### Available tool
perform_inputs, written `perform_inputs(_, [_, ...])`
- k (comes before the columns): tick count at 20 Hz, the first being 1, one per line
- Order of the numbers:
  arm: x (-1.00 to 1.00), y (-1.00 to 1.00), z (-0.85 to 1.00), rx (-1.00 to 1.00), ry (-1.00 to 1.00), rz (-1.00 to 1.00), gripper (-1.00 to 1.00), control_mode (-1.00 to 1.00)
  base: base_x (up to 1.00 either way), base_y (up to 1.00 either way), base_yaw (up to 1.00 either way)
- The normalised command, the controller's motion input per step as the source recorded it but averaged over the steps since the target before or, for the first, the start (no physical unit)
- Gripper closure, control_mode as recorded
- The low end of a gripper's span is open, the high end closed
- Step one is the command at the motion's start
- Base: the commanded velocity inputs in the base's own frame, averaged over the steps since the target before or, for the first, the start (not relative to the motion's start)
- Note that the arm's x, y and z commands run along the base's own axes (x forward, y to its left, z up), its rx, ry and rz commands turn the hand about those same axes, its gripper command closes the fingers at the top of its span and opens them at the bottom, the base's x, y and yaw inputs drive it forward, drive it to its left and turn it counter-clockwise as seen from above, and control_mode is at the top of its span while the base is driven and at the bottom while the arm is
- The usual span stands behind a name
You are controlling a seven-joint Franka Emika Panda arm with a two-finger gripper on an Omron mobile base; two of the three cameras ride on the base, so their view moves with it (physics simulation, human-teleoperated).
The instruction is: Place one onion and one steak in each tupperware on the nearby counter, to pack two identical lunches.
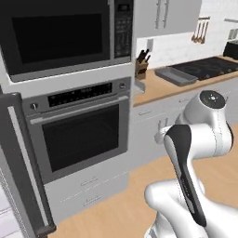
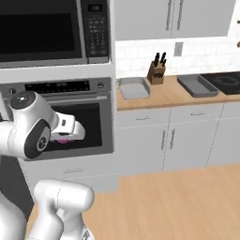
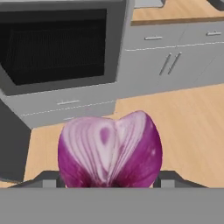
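Note:
A halved purple onion (image 3: 109,151) sits between my gripper (image 3: 109,180) fingertips, and the gripper is shut on it, held in the air above the wood floor. From the right base view, the gripper (image 2: 69,134) hangs in front of the oven door with a sliver of the onion (image 2: 62,139) showing under it. One pale grey tupperware (image 2: 133,88) lies on the tan counter (image 2: 164,96) left of the knife block, and a darker tupperware (image 2: 198,85) lies to its right, also seen as the tupperware (image 1: 175,76) in the left base view. The steak is out of view.
A built-in oven (image 1: 81,132) with a microwave (image 1: 60,35) above it stands left of the counter. A knife block (image 2: 156,71) and a black cooktop (image 1: 211,67) are on the counter. White cabinet fronts (image 2: 168,140) run below. A fridge handle (image 1: 23,162) is at the near left.

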Motion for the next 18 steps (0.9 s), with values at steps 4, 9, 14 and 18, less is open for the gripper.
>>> perform_inputs(4, [0.0,0.0,0.0,0.0,0.0,0.0,1.0,1.0,1.0,-1.0,-0.06])
perform_inputs(9, [0.0,0.0,0.0,0.0,0.0,0.0,1.0,1.0,1.0,-1.0,0.01])
perform_inputs(14, [0.0,0.0,0.0,0.0,0.0,0.0,1.0,1.0,1.0,-1.0,0.16])
perform_inputs(18, [0.0,0.0,0.0,0.0,0.0,0.0,1.0,1.0,1.0,-1.0,0.2])
